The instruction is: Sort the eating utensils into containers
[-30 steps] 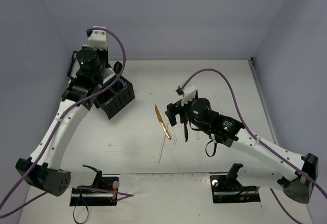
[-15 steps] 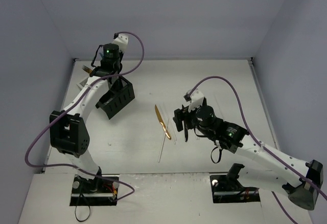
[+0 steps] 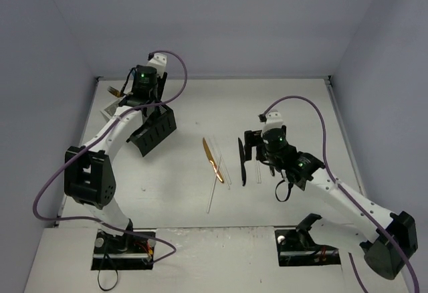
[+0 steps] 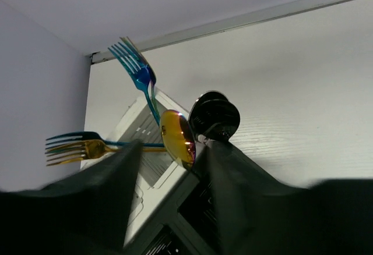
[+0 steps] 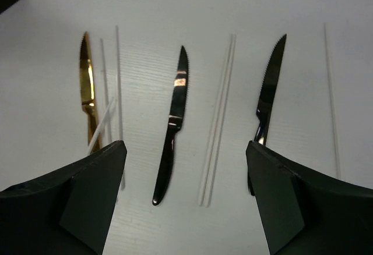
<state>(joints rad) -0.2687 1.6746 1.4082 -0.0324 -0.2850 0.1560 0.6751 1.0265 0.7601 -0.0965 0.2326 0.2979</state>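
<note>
The containers are a cluster of mesh bins, a white bin (image 4: 140, 128) and a black bin (image 3: 158, 128), at the far left. A blue fork (image 4: 137, 73), a gold fork (image 4: 74, 151), an iridescent gold spoon (image 4: 178, 138) and a black spoon (image 4: 215, 115) stick up from them. My left gripper (image 4: 175, 150) hangs over the bins with its fingers apart, the gold spoon's bowl between them and unclamped. My right gripper (image 5: 185, 150) is open above a black knife (image 5: 174, 128). A gold knife (image 5: 87, 95) lies to its left and a second black knife (image 5: 268, 92) to its right.
Thin clear plastic utensils (image 5: 218, 124) lie lengthwise between the knives, with others beside the gold knife (image 3: 212, 158) and at the far right. The back wall and left wall stand close behind the bins. Arm bases and cables sit at the near edge.
My left arm has folded down toward the bins and its jaws have parted. My right gripper has shifted right, from beside the gold knife to over the black knives.
</note>
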